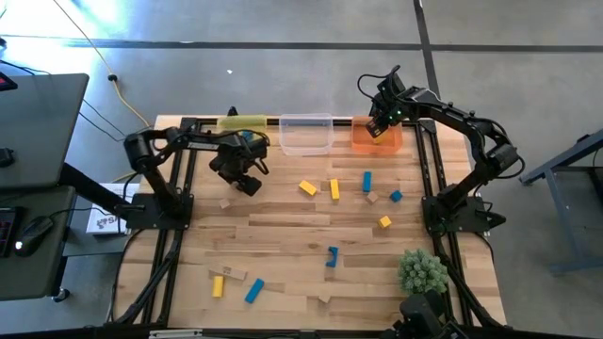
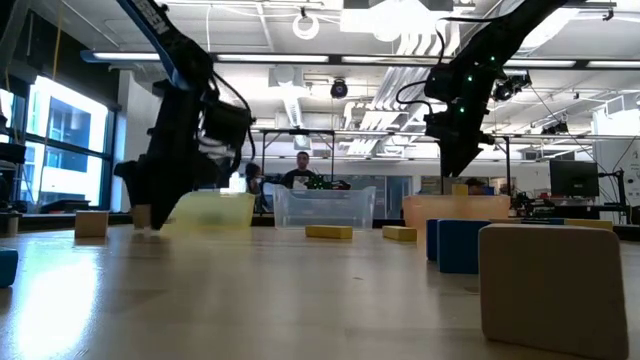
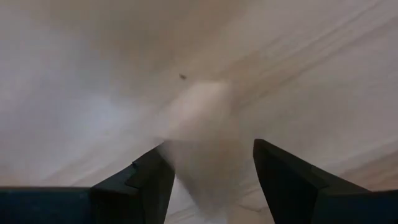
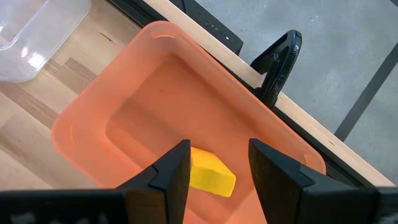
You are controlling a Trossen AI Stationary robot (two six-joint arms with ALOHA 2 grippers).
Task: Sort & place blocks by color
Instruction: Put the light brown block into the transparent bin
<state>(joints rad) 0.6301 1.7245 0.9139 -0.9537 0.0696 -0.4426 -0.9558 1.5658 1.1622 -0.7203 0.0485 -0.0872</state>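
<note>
Right gripper is hovering over the orange bin (image 4: 124, 118), holding nothing; a yellow block (image 4: 211, 176) is below its fingers. Left gripper (image 3: 208, 180), fingers spread, is straddling a tan block (image 3: 202, 134).

Blurred tan block (image 3: 202, 134) between fingers

- High view: bright, even daylight; soft short shadows under the arms on the worktop (image 1: 283, 235)
- Low view: ceiling lights and a left window glare; the near tan block (image 2: 552, 288) is out of focus
- Left wrist view: heavily blurred; right wrist view sharp
</note>
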